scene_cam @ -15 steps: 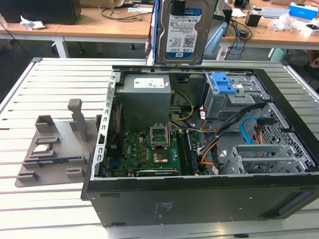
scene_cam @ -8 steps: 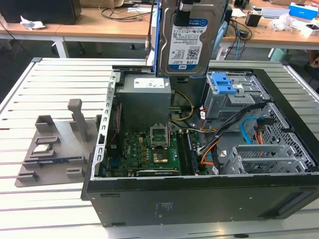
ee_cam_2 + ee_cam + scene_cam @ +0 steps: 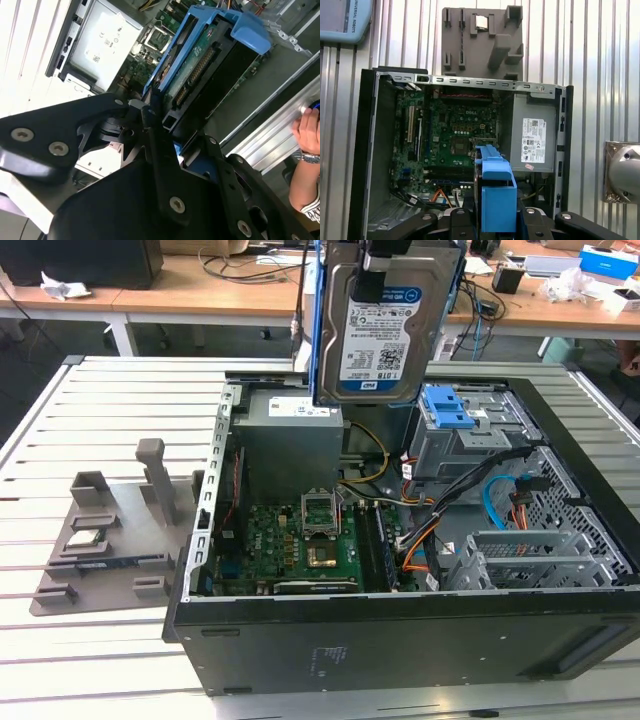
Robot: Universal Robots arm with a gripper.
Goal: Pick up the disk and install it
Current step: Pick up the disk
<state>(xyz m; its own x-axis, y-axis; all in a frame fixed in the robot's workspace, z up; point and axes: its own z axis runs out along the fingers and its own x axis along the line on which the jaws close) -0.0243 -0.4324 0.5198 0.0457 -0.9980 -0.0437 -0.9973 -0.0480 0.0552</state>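
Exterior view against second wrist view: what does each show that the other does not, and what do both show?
Exterior view: the printed label face of the disk, the grey fixture plate on the slatted table at the exterior view's left of the computer case, and the blue-tabbed drive cage inside it. Second wrist view: the disk's circuit-board side and a person's hand beside a metal rail. Both: the gripper shut on the disk, above the open case, with power supply and motherboard below.

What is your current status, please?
Gripper shut on silver hard drive in blue plastic bracket. Held upright above open black computer case. Cables beside grey drive cage.
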